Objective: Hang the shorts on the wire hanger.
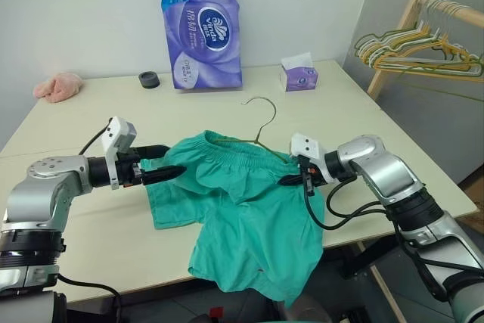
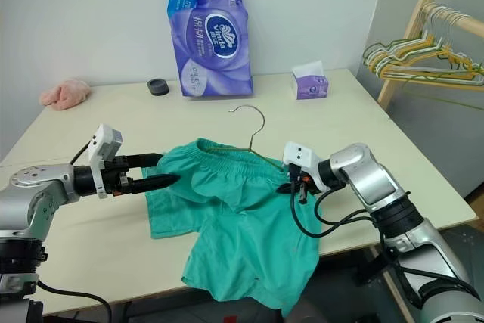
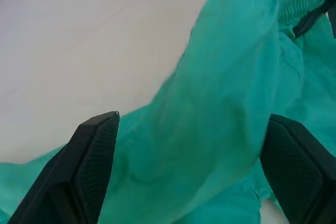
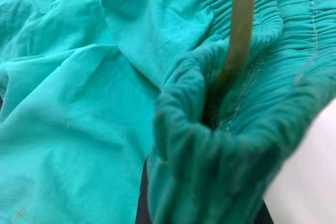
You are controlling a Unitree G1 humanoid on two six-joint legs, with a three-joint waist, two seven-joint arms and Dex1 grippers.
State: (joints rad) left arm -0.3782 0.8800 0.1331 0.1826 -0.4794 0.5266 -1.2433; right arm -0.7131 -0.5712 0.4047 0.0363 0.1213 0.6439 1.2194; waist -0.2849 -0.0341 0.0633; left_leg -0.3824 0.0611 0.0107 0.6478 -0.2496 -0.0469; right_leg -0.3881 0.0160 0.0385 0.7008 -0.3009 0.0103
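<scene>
The teal shorts [image 1: 242, 217] lie crumpled on the table [image 1: 106, 119], with one leg hanging over its front edge. The wire hanger [image 1: 264, 115] has its hook sticking out behind the waistband, and its wire [image 4: 239, 30] runs down into the gathered waistband. My right gripper [image 1: 291, 181] is shut on the right end of that waistband, its fingers mostly buried in cloth. My left gripper [image 1: 169, 164] is at the shorts' left side and stands open. Its black fingers [image 3: 94, 150] are spread wide with a loose fold of the shorts between them.
At the back of the table are a purple tissue pack [image 1: 203, 24], a small tissue box [image 1: 299, 75], a black ring [image 1: 149, 79] and a pink rag [image 1: 57, 86]. A wooden rack with a bunch of hangers [image 1: 423, 43] stands beyond the table's right end.
</scene>
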